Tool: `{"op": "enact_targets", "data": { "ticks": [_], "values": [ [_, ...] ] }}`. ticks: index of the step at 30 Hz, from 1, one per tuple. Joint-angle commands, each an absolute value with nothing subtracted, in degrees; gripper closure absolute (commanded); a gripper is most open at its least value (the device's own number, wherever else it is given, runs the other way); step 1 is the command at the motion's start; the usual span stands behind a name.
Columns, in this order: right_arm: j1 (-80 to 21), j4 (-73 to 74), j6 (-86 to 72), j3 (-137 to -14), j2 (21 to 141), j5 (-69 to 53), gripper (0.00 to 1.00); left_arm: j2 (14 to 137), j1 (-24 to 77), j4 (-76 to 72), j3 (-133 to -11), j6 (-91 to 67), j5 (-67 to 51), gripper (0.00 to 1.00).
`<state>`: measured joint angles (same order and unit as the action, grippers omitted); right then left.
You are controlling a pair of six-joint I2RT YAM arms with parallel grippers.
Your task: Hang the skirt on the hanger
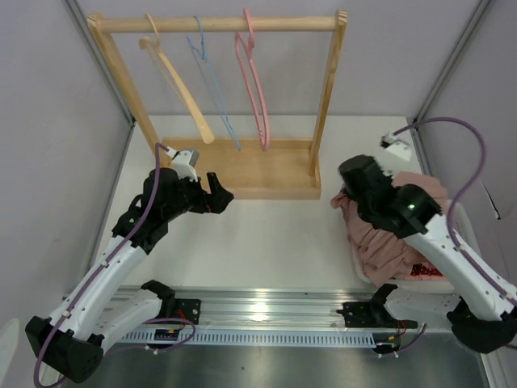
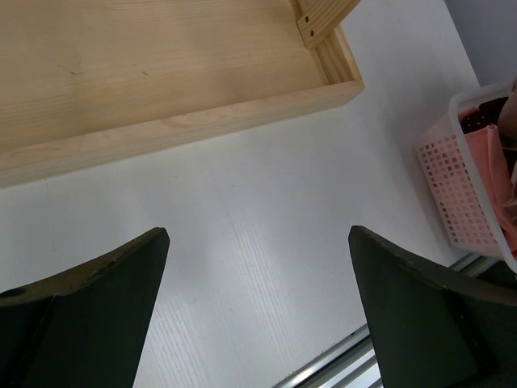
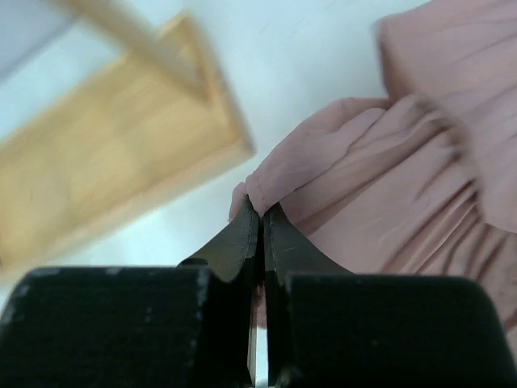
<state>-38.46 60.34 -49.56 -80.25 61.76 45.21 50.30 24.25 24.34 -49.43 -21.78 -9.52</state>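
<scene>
Top view: the right gripper (image 3: pixel 260 212) is raised well above the table at (image 1: pixel 275 242) 3 o'clock, at the edge of the pink skirt (image 1: pixel 388 242). The skirt sits heaped at about 4 o'clock, spilling out of a white mesh basket (image 2: pixel 460 186) toward the centre.

Right wrist view: those jaws are clenched, fingertips pressed together. A fold at the skirt's (image 3: pixel 388 202) edge bulges at the tips. It looks pinched between them, though the picture is blurred, so take that with a little care.

Over at 9 o'clock, the left gripper (image 1: pixel 220 194) hangs just in front of the wooden rack's (image 1: pixel 258 170) base, pointing toward 3 o'clock. Its own camera shows the left gripper (image 2: pixel 258 234) released, fingers spread wide, bare table between them and nothing held.

The rack stands at 12 o'clock with three hangers on its top rail: a wooden hanger (image 1: pixel 174 81) at the left, a blue hanger (image 1: pixel 214 89) in the middle and a pink hanger (image 1: pixel 254 81) to its right. All three are bare, and the skirt is well apart from them.
</scene>
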Motion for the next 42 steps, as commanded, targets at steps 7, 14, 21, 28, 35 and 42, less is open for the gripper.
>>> {"op": "enact_targets", "data": {
  "ticks": [7,14,21,28,35,42],
  "values": [
    [-63.1,53.4,-61.1,-82.8,84.0,49.3,1.00,45.6,24.3,29.7,-56.3,-22.1,-0.4,0.01],
    [-66.4,38.9,-57.3,-82.4,96.8,40.5,1.00,43.2,24.1,34.4,-60.9,-23.9,6.0,0.01],
    [-66.9,25.4,-49.9,-80.6,101.9,31.5,0.88,43.2,23.9,34.5,-60.6,-26.1,6.2,0.01],
    [-66.6,25.3,-48.7,-74.0,93.9,33.2,0.25,45.2,23.8,32.1,-57.5,-28.4,1.9,0.01],
    [-61.8,39.1,-53.2,-70.6,83.6,41.4,0.38,47.4,23.8,25.8,-49.9,-31.4,-5.4,0.03],
    [-44.7,39.1,-46.4,-65.5,79.6,37.8,0.44,47.9,23.9,23.7,-47.1,-31.8,-7.3,0.04]
  ]
}}
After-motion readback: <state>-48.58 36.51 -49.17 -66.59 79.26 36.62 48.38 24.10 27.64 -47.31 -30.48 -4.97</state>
